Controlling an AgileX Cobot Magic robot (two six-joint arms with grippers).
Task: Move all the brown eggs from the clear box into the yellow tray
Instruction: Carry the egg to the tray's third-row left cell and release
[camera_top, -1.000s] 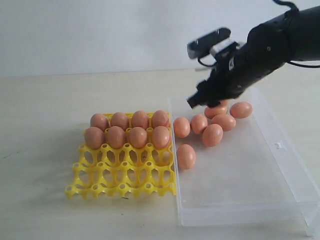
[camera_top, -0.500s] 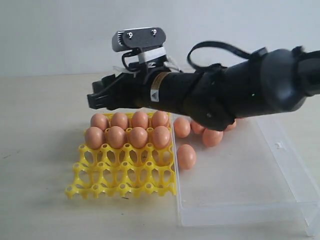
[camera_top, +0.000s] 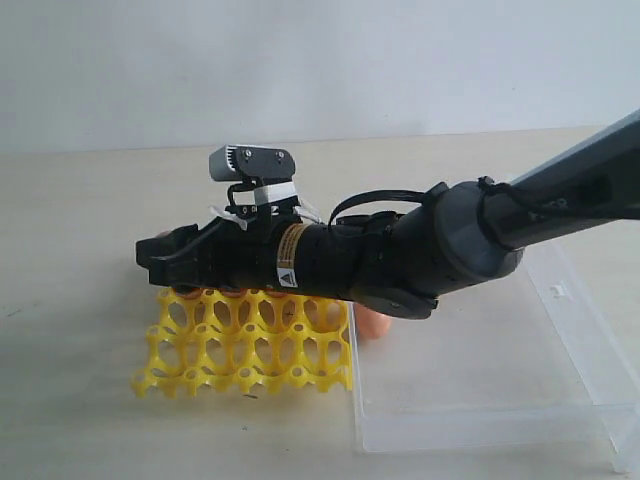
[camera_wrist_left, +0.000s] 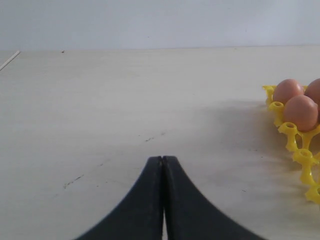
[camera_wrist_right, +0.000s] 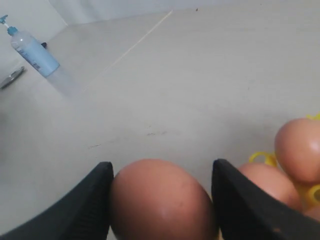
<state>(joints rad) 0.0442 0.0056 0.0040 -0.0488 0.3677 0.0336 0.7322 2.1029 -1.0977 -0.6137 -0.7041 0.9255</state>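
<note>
- The held egg (camera_wrist_right: 159, 200) is light, with a stiff but brittle shell and a smooth, rounded skin. I judge it wants a gentle squeeze across its widest girth: too hard may crack it, too soft lets it slide out.
- The right gripper (camera_wrist_right: 162, 170) is clamped around that egg, one finger on each flank, and the egg fills the gap.
- The egg hangs at the left edge of the yellow tray (camera_top: 245, 350), just beside the brown eggs (camera_wrist_right: 300, 150) seated in the far cups. The near cups stand free.
- The arm reaches across from the clear box (camera_top: 480, 370), where a lone egg (camera_top: 372, 322) shows beneath it. Any others are hidden.
- The left gripper (camera_wrist_left: 162, 167) is pinched together on nothing, over the bare table (camera_wrist_left: 100, 100) left of the tray.
</note>
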